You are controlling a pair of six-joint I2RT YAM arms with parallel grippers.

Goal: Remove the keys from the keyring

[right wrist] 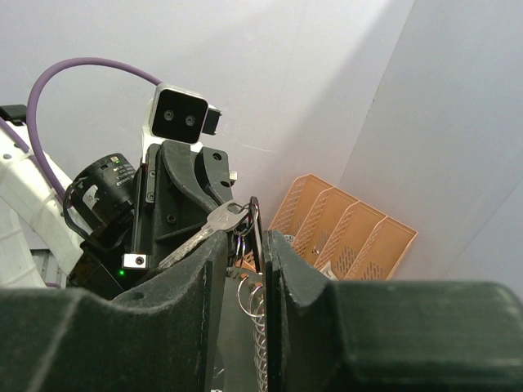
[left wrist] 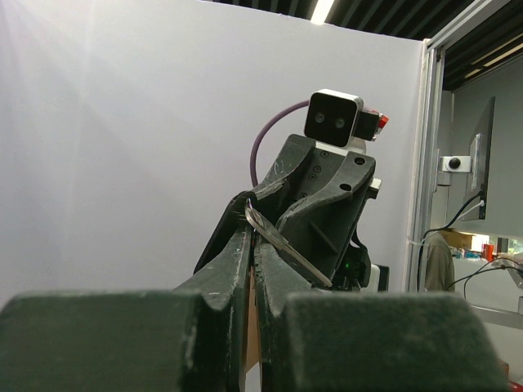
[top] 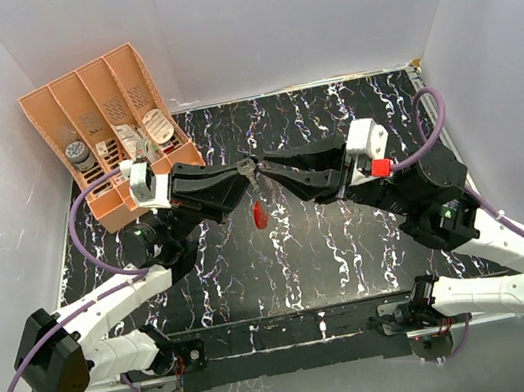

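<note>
Both arms meet mid-table, tip to tip, in the centre of the top view, slightly above the middle.

Left end effector (top: 241,172): fingers pressed fully together. In its wrist view the thin metal ring comes out of the seam between the pads, so it is pinching the keyring (top: 260,215) at the ring.

Right end effector (top: 267,168): fingers nearly together with only a narrow slot between them. In its wrist view the ring sits edge-on in that slot as a thin dark strip but the fingers are still part open around it, not pinching it.

Keyring: held off the table (top: 351,241) between the two tips. The red oval tag hangs straight down below the meeting point, just under centre in the top view, well clear of the surface.

Key (right wrist: 206,232): silver, head on the ring, blade angled to the lower left of the right wrist frame, just beside the left end effector's body. Small dark bits hang under the head, too small to identify. In the top view the key is small and grey but plainly visible between the tips.

Peach organiser (top: 74,77) sits at the upper left of the top view, behind the left arm's wrist and well clear of the keyring.
</note>
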